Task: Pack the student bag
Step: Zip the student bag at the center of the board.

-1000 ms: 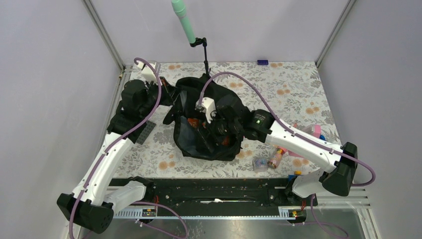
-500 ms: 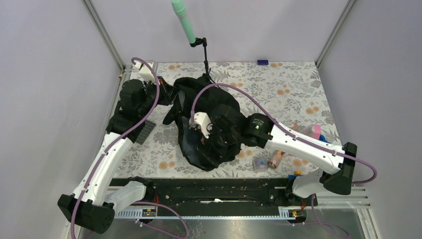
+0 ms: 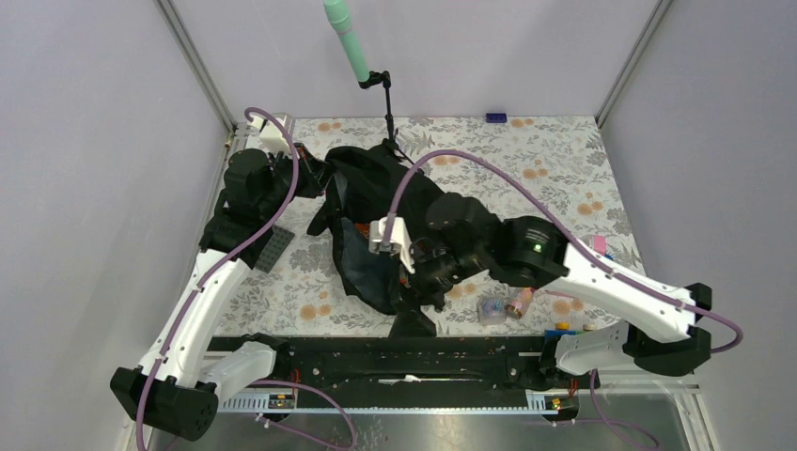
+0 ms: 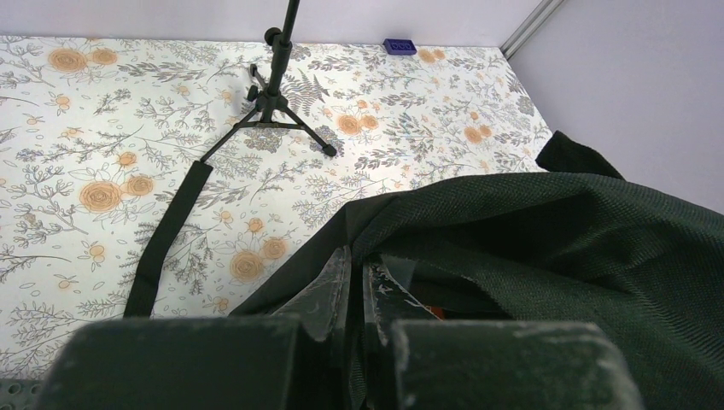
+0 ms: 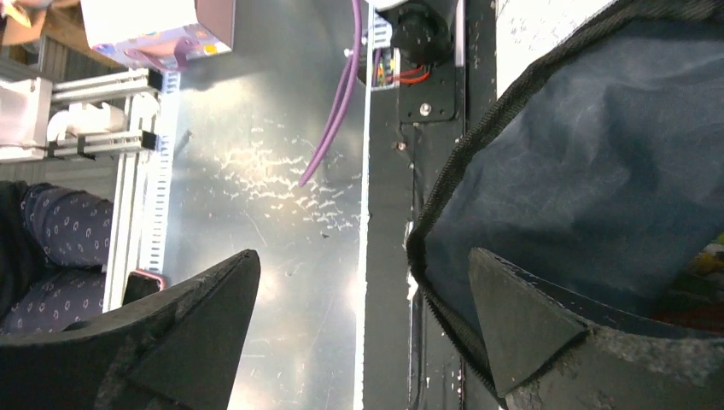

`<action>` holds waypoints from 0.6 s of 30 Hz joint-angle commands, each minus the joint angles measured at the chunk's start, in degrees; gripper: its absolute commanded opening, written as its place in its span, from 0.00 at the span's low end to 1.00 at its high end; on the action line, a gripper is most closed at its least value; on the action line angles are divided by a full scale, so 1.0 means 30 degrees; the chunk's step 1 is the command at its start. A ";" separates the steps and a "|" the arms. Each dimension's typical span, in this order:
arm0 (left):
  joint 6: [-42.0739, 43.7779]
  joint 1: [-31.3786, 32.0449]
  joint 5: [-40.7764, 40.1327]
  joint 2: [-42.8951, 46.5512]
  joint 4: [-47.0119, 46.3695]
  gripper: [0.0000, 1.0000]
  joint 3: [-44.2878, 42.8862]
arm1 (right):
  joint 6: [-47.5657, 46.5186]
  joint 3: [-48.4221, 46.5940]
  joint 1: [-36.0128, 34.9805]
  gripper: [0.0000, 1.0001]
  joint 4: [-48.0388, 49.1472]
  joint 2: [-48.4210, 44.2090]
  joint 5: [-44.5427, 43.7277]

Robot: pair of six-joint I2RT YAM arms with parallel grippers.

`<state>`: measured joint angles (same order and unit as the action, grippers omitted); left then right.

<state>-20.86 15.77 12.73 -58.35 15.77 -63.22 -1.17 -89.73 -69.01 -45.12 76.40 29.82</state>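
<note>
Right gripper (image 5: 363, 256): jaws spread wide and holding nothing, at the bag's 6 o'clock side, nearest the arm bases. The webbing rim (image 5: 444, 213) of the bag's mouth runs between the fingers, close to one of them. I cannot tell whether it touches.
Right arm: reaches in low from 4 o'clock, elbow raised over the table, wrist turned so its camera looks back past the near table edge.
Small items: a clear box (image 3: 489, 308) and a bottle (image 3: 517, 303) lie at the bag's 4 o'clock, apart from it, not yet packed.
Student bag (image 3: 376, 188): lies slumped at the table centre, stretched from 6 o'clock toward 10 o'clock, mouth gaping near, grey lining (image 5: 598, 171) showing.
Handling: judged soft and floppy, fairly light. The walls collapse unless pulled apart, and the woven cloth should not slip in a pinch.
Where to take hold: the stiffer webbed rim of the mouth seems best, opposite the far grip, so the opening is kept taut.
Grey brick plate (image 3: 274, 249): at the bag's 8 o'clock, beside the left forearm.
Left gripper (image 4: 354, 286): clamped tight on the bag's far edge at 10 o'clock, fabric pinched between the fingers.
Left arm: stretched long up the left side, wrist level, camera facing 12 o'clock.
Strap (image 4: 166, 239): trails loose and flat toward 11 o'clock.
Far edge: a tripod stand (image 4: 273, 102) stands at 12 o'clock, with a small blue block (image 4: 399, 46) beyond it.
</note>
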 commanded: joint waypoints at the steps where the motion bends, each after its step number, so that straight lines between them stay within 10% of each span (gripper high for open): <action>1: -0.0107 -0.0357 -0.0409 0.0281 -0.2774 0.00 -0.0344 | 0.1091 -0.0942 -0.0140 0.98 0.1123 -0.1508 -0.1032; 8: -0.0099 -0.0408 -0.0211 0.0369 -0.2709 0.00 -0.0388 | 0.3673 0.0795 -0.0118 0.98 0.3588 -0.4331 -1.3095; 18: -0.0003 -0.0539 0.0337 -0.0156 -0.2211 0.00 -0.0811 | -0.0461 -0.0468 -0.0343 0.94 0.6740 -0.1846 -1.3521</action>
<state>-20.84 15.16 13.56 -58.70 15.64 -63.22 2.17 -89.21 -69.23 -31.48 65.23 -7.64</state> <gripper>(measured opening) 0.021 0.942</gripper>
